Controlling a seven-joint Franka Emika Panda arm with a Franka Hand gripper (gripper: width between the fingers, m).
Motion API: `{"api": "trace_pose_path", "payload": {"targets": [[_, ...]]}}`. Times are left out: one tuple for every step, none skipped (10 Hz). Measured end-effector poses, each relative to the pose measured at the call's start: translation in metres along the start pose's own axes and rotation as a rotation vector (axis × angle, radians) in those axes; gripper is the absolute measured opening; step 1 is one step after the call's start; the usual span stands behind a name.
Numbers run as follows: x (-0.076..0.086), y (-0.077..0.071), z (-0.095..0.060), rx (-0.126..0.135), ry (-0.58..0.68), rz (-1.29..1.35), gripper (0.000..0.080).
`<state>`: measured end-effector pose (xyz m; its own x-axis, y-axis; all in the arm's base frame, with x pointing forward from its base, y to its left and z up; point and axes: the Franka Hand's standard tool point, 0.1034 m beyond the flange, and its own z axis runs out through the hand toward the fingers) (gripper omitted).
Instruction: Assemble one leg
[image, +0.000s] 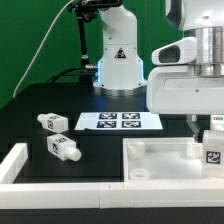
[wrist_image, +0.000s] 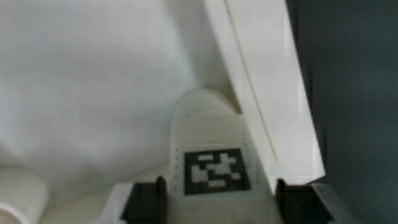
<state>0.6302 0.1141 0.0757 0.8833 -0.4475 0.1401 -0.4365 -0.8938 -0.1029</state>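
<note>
The leg in play, a small white stubby plastic peg with a black-and-white square tag (image: 213, 146), sits at the right edge of the exterior view, standing upright at the near right corner of the large flat white tray-like panel (image: 165, 160). Above it hangs the white gripper (image: 208, 126), and the wrist view shows the story: two dark fingers (wrist_image: 153, 197), one on each side of the tagged peg (wrist_image: 217, 168), closed narrow on its flanks and holding it against the panel's recessed corner.

How will it handle? My read: light, rigid moulded plastic, smooth and a bit slippery, not fragile. It won't bend, but it could twist or slide in the grip if pushed off-axis. Best hold is across the flat tagged sides, near the upper part, leaving the lower end free to seat.

The count now. Four pegs visible: the held one, one partly seen behind it, plus two loose ones lying on the black bench, one in the middle left (image: 51, 121), one lower left (image: 62, 150). One panel. One flat white marker board (image: 119, 121) at centre, carrying four printed tags. One arm, its base (image: 117, 58) at upper centre.
</note>
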Motion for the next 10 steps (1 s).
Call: {"api": "trace_pose_path", "payload": {"targets": [[-0.002,-0.001,0.0,-0.004,-0.003,0.098,0.0285],[-0.006,-0.004,0.001,-0.02,-0.002,0.233,0.0285],[-0.005,-0.006,0.001,-0.037,-0.004,0.373,0.0285],[-0.001,-0.006,0.001,-0.037,-0.028,0.501,0.0285],[0.0,-0.009,0.0,-0.05,-0.061,0.664,0.0285],[0.0,-0.013,-0.001,-0.064,-0.07,0.854,0.0285],[0.001,-0.015,0.0,-0.048,-0.074,1.073,0.0285],[0.005,-0.014,0.002,-0.022,-0.082,1.263,0.0285],[0.006,-0.011,0.002,-0.021,-0.087,1.308,0.0285],[0.005,-0.013,0.002,-0.022,-0.088,1.323,0.0293]]}}
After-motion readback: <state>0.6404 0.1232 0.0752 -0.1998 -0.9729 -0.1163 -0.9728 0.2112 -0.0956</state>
